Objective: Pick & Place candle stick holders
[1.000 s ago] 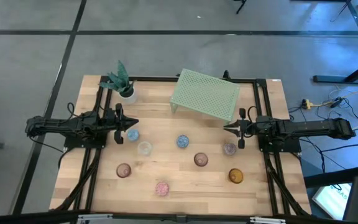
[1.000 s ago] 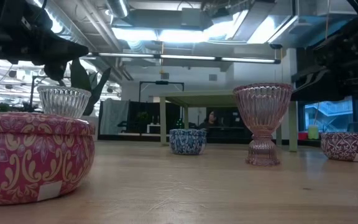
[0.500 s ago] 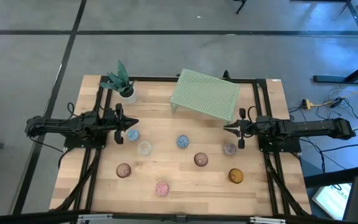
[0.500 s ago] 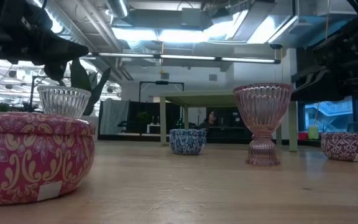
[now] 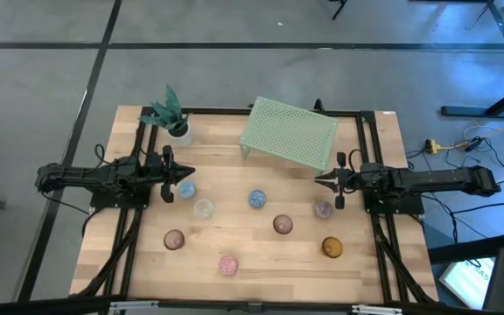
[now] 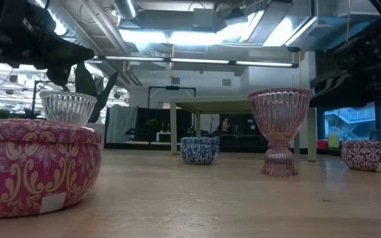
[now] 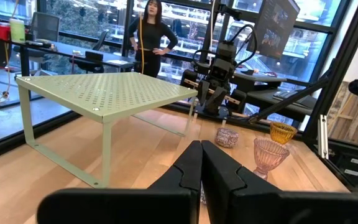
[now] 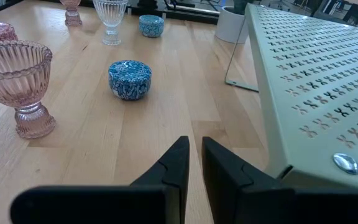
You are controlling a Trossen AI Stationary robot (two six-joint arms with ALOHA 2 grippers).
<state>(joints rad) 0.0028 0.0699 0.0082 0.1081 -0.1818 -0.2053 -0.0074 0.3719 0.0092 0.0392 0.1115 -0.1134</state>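
Note:
Several small candle stick holders stand on their bases on the wooden table: a blue one (image 5: 186, 189), a clear one (image 5: 203, 208), a blue patterned one (image 5: 257, 199), a pink goblet (image 5: 283, 225), a purple one (image 5: 323, 209), an amber one (image 5: 332, 248), a brownish one (image 5: 174, 240) and a pink one (image 5: 227, 264). My left gripper (image 5: 191, 172) hovers at the table's left, just behind the blue holder, shut (image 7: 201, 149) and holding nothing. My right gripper (image 5: 317, 178) hovers at the right, behind the purple holder. Its fingers stand a narrow gap apart (image 8: 193, 146), with nothing between them.
A pale green perforated rack (image 5: 289, 133) stands on its legs at the far middle. A small white pot with a green plant (image 5: 178, 129) stands at the far left. Black rails (image 5: 370, 157) run along both sides. Bare wood lies between the holders and in the near corners.

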